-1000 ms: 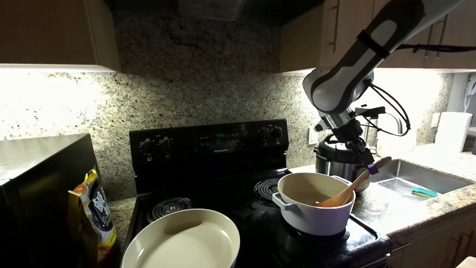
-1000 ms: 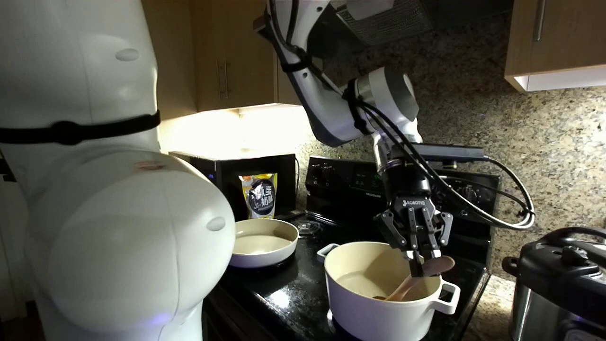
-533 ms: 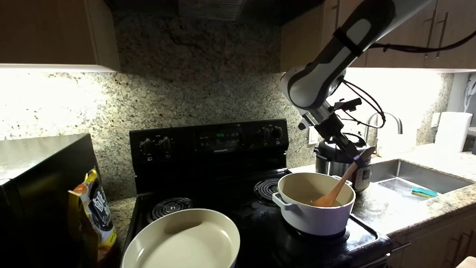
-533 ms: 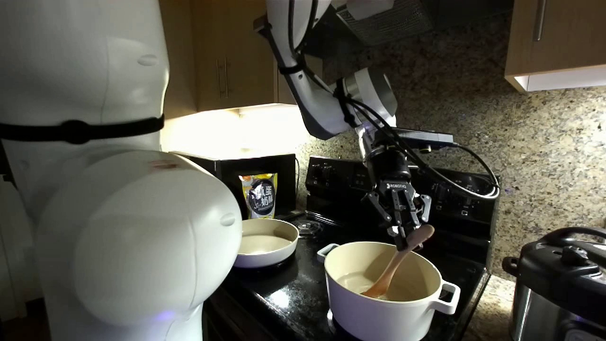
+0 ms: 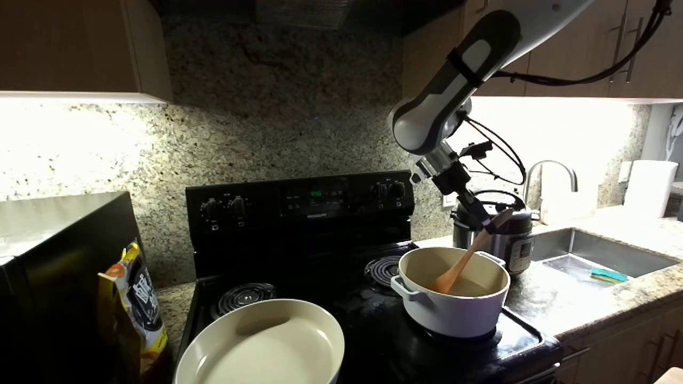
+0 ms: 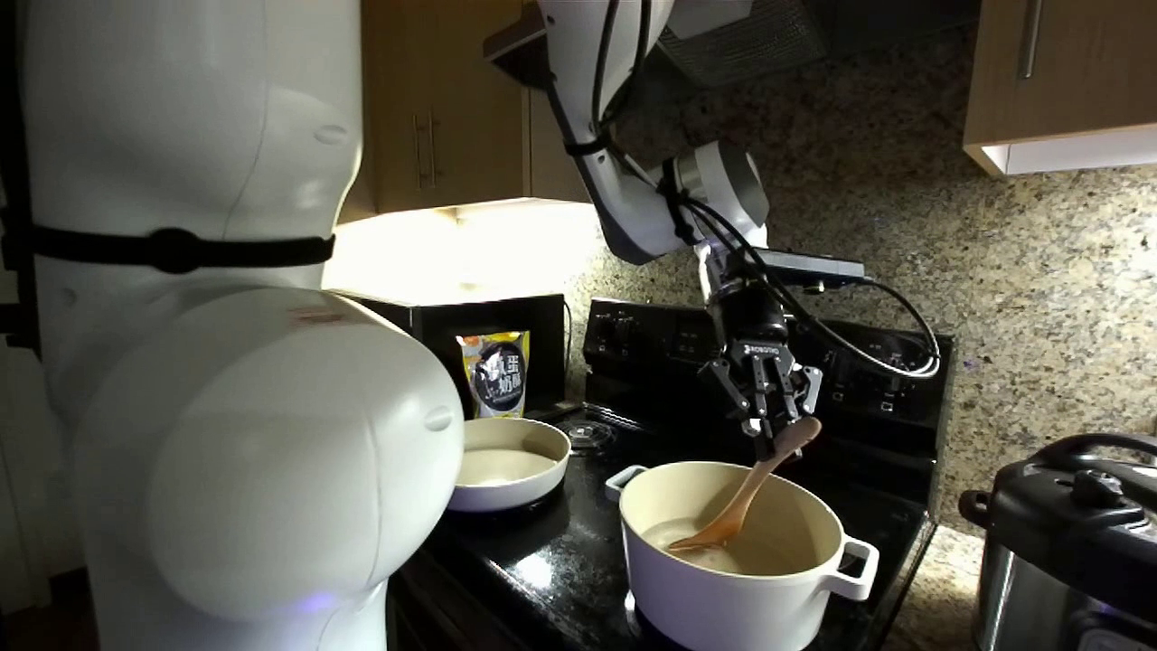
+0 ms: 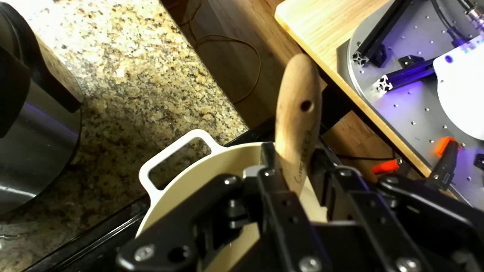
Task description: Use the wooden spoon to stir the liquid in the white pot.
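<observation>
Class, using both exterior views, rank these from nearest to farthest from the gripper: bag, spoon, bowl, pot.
1. The spoon, held in the gripper.
2. The pot, below the gripper.
3. The bowl, across the stove from the pot.
4. The bag, beyond the bowl.

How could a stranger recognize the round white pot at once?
On the black coil stove, look toward the steel sink. There stands the round white pot; unlike the wide, shallow cream-white bowl, it is deep, with a brown wooden spoon slanting inside.
</observation>
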Available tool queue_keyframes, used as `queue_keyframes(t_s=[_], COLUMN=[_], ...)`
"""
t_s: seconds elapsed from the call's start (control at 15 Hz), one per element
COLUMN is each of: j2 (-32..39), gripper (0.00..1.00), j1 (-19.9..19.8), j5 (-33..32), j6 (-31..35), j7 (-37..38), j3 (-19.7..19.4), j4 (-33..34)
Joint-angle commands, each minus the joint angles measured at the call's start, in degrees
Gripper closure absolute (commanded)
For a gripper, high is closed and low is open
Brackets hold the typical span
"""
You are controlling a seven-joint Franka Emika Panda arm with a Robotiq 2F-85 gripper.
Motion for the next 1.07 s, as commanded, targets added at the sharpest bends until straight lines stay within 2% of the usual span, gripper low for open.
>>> queue_keyframes(t_s=[0.0, 0.47, 1.0], j2=[1.0, -1.2, 0.0], gripper=[0.91, 0.91, 0.91], j1=[-1.3, -3.1, -1.4], j5=[2.6, 2.0, -0.5], j6=[-2.4, -3.6, -14.4], j7=[2.0, 6.8, 4.7], j3=[-0.5, -2.3, -0.1], j4=[2.7, 1.7, 2.0])
